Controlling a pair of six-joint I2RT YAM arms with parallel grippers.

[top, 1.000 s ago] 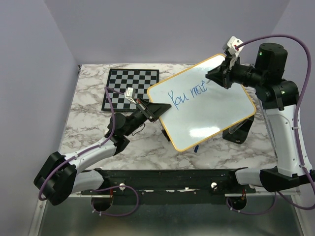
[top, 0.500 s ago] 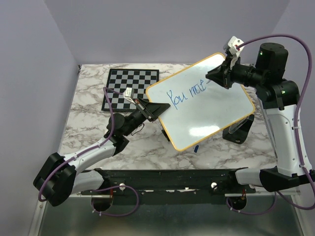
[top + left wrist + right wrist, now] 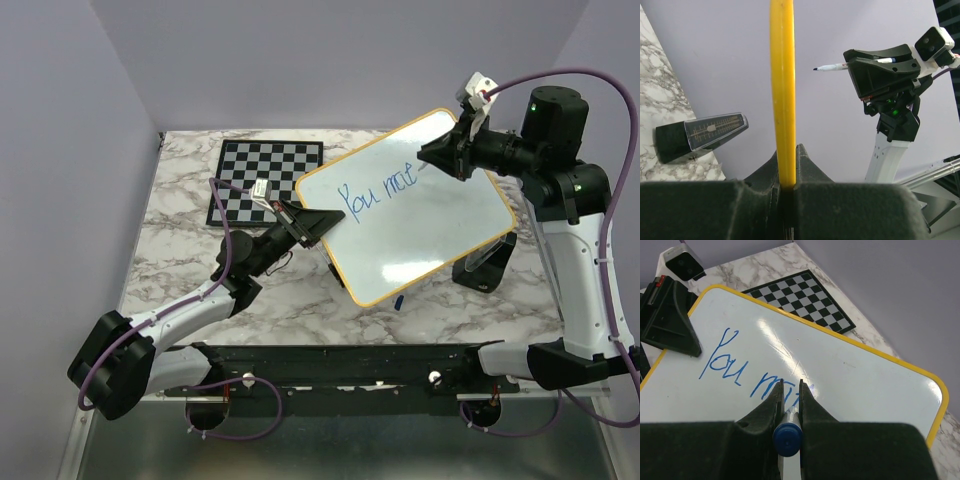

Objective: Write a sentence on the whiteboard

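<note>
The whiteboard (image 3: 420,215), white with a yellow frame, is held tilted above the table. My left gripper (image 3: 322,226) is shut on its left edge; in the left wrist view the yellow frame (image 3: 783,90) runs up from between my jaws. My right gripper (image 3: 432,156) is shut on a blue marker (image 3: 788,438) and holds it at the board's top. Blue writing (image 3: 378,194) reads "You mat" on the board; it also shows in the right wrist view (image 3: 747,367). The marker's tip sticks out past my fingers.
A black-and-white chessboard (image 3: 258,178) lies flat at the back left of the marble table (image 3: 180,250). A black metronome (image 3: 487,266) sits under the board's right side. Purple walls close in the back and sides.
The writing has grown slightly at the end of "mat". My right gripper shifted a little along the board's top. My left arm has stayed in place.
</note>
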